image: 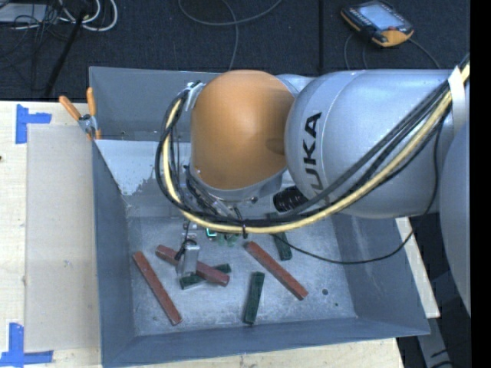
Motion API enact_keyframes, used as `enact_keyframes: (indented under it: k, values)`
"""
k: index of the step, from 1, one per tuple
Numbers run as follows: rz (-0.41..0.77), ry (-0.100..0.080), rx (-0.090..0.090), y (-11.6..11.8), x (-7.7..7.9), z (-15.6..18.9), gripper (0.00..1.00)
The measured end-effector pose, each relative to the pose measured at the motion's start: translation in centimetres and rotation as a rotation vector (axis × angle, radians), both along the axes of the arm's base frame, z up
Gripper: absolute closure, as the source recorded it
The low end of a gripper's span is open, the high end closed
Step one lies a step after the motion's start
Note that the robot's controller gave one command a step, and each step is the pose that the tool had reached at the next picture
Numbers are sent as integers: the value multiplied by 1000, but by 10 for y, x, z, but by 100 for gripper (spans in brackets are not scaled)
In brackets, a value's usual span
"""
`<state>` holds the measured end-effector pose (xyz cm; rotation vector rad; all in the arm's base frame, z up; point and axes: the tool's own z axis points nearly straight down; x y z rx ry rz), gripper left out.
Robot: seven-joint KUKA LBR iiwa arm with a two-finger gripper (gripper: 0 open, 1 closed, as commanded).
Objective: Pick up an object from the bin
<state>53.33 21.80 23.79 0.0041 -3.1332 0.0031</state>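
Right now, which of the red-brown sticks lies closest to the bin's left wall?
The long slanted red-brown stick, left of the gripper; the other red-brown sticks lie by the gripper or further right.

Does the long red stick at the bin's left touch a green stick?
No, the red stick lies apart, alone on the bin floor.

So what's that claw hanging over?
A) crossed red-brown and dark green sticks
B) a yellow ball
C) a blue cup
A: the gripper hangs just above the crossed sticks, red-brown and dark green, left of middle on the floor of the bin.
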Motion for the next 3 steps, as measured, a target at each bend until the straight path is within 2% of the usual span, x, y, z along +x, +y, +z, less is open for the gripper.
enact_keyframes:
  k: [1, 2, 3]
  values:
    - [-4, -7, 2, -1, 2, 4, 0]
    - [-13, -15, 6, -32, 28, -41, 0]
    - [-57, -10, 2, -58, 26, -112, 0]
